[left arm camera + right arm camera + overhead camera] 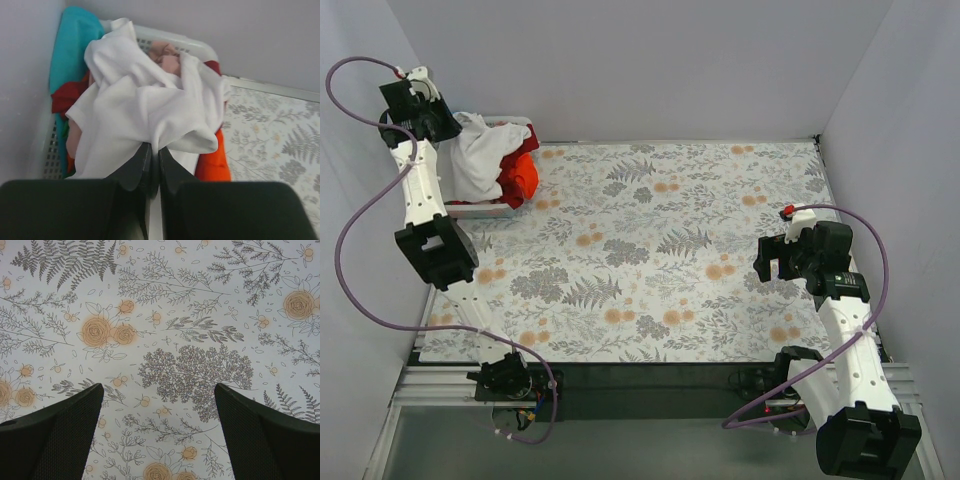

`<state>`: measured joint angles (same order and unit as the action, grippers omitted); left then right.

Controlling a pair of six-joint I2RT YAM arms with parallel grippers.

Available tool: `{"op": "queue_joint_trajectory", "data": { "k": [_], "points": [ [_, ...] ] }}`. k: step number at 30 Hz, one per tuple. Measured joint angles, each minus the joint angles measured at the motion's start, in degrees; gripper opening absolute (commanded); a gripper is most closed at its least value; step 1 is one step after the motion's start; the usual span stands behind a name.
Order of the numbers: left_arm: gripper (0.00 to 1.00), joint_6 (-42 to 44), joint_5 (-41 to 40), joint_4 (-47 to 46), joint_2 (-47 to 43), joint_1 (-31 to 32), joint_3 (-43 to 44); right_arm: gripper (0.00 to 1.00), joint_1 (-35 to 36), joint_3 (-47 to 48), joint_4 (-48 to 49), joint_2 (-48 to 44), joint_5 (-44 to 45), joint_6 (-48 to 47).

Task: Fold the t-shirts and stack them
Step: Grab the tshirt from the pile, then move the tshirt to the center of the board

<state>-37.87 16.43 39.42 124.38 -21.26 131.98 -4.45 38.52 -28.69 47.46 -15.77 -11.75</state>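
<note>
The t-shirts point(495, 165) are being kept in a heap in the white basket point(200, 47), which is sitting at the far left corner of the flowery table point(670, 230). The big white t-shirt point(145, 105) is lying on top, all bunched up. The teal t-shirt point(70, 50) is being squeezed in beside the wall point(25, 75). The dark red t-shirt point(62, 95) is peeking out just under it. A bit of the pink t-shirt point(167, 57) is showing near the top of the heap. The orange t-shirt point(212, 162) is spilling over the side next to the table.

The left gripper point(155, 152) is being held over the basket, and a fold of the white t-shirt is being pinched between its jaws, which are pressed close together. The right gripper point(158, 387) is being held above the bare table, well apart from the basket, and its jaws are being kept spread wide.
</note>
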Motion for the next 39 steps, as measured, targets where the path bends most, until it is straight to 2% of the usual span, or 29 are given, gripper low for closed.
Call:
{"op": "queue_joint_trajectory", "data": {
  "k": [7,9,12,15,18,20,21,22,33,36,39],
  "points": [
    [0.00,-2.58,10.19,0.85,-10.25,2.47,-1.40,0.98,-0.04,0.00,0.13,0.26,-0.02,-0.02],
    [0.00,-2.95,11.30,0.87,-14.84,5.75,-2.51,0.98,-0.04,0.00,0.13,0.28,-0.04,-0.02],
    [0.00,-4.31,14.10,0.13,-21.64,14.53,-2.82,0.98,-0.07,0.00,0.13,0.24,-0.44,-0.11],
    [0.00,-6.45,18.78,-0.63,-24.59,21.84,-1.11,0.98,-0.33,0.00,0.13,-0.02,-0.90,-0.26],
    [0.00,-9.86,23.65,-1.57,-25.03,25.16,1.25,0.98,-0.70,0.00,0.13,-0.50,-0.87,-0.50],
    [0.66,-11.85,26.53,-2.16,-25.07,25.55,0.87,0.98,-0.87,0.07,0.11,-0.59,-0.87,-0.74],
    [0.92,-12.66,27.78,-2.49,-25.11,25.55,-0.11,0.98,-1.01,0.20,-0.04,-0.57,-0.90,-1.01],
    [0.98,-13.09,28.65,-2.71,-25.35,25.51,-1.77,0.98,-1.09,0.48,-0.39,-0.50,-0.94,-1.31],
    [0.98,-5.25,26.32,1.86,-30.18,24.39,-36.37,0.98,-1.18,7.98,-4.00,3.78,-3.13,-6.67],
    [0.90,-1.62,26.62,3.30,-31.54,24.83,-42.62,0.98,-1.18,9.03,-5.35,6.75,-3.43,-8.44],
    [0.82,3.21,26.14,4.70,-33.90,28.20,-48.87,0.98,-1.18,10.29,-7.10,11.26,-3.87,-10.43]
  ]
}}
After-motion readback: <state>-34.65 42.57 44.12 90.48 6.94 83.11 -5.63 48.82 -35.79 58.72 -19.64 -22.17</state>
